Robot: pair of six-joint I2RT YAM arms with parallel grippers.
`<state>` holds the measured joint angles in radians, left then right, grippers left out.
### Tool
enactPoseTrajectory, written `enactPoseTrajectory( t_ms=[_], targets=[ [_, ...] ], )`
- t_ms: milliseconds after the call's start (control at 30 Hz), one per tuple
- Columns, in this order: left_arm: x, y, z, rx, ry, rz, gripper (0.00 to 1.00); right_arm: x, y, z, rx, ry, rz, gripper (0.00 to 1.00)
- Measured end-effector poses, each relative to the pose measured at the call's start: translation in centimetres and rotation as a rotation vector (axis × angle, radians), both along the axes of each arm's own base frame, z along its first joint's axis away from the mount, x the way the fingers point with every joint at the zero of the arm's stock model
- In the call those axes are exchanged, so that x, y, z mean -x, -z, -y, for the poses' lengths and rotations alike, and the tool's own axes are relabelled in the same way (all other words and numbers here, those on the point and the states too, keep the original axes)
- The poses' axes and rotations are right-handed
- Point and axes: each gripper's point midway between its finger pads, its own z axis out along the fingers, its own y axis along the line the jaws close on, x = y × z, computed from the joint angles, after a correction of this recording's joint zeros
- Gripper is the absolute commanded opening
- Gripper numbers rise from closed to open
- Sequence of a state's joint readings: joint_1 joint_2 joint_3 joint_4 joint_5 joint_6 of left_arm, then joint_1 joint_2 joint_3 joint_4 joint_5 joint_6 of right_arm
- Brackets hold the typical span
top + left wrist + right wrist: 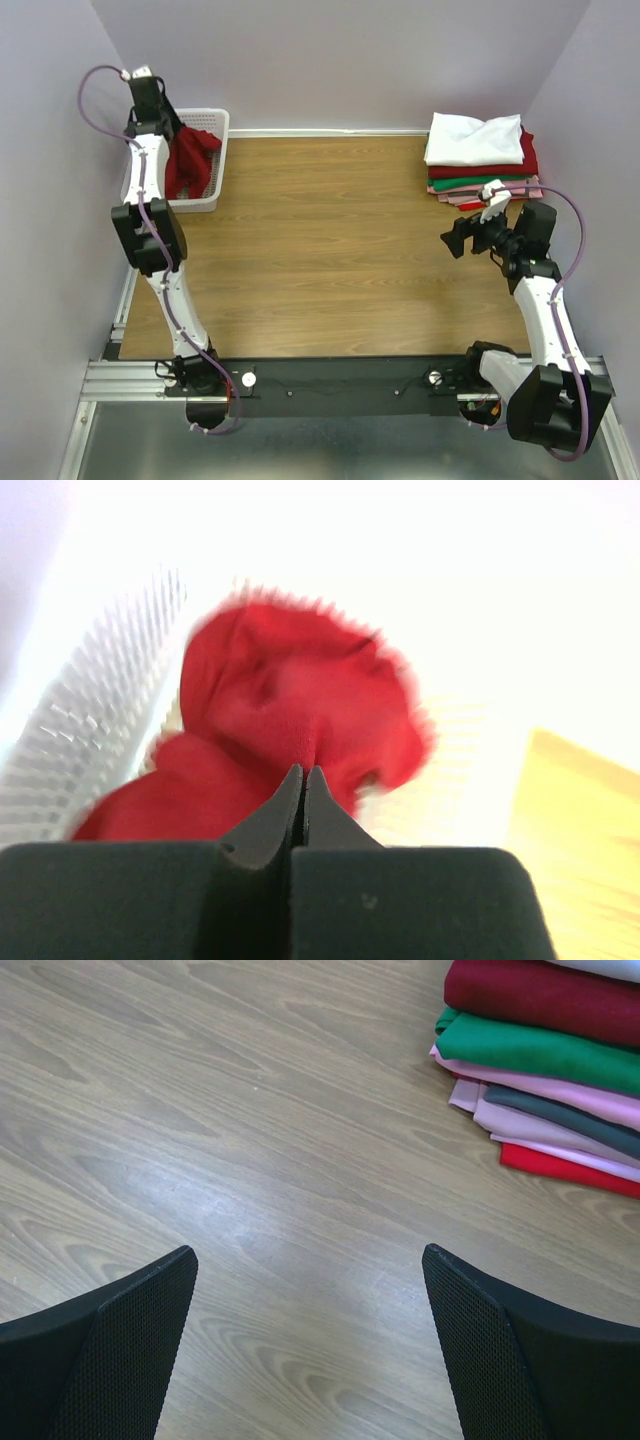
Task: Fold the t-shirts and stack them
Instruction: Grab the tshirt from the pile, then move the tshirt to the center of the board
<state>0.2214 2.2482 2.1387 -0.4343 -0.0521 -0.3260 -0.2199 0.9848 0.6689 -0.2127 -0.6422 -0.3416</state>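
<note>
Wooden surface (330, 250) lies bare beside the basket (205, 160), where left jaws pinch the red t-shirt (290, 700) for lifting; right jaws gape wide near the stack (480, 160).

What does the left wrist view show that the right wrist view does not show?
Only the left wrist view shows the red shirt in the white basket, with the left gripper shut on a fold of it. Only the right wrist view shows the stack of folded shirts, dark red over green over pink, and the open right gripper above bare table. Both show the wooden table surface and the fingers of their own gripper.
</note>
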Motion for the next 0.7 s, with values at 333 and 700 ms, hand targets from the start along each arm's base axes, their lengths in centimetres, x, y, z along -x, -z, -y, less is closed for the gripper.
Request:
enactPoseTrajectory(
  t_ms=[333, 700],
  targets=[
    [5.1, -22.6, 3.8, -0.005, 0.109, 0.445, 0.0, 0.1, -0.4, 0.0, 0.002, -0.001, 0.014, 1.0],
    [9.9, -29.7, 10.6, 0.027, 0.27, 0.578, 0.0, 0.2, -0.7, -0.1, 0.0, -0.007, 0.024, 1.0]
  ],
)
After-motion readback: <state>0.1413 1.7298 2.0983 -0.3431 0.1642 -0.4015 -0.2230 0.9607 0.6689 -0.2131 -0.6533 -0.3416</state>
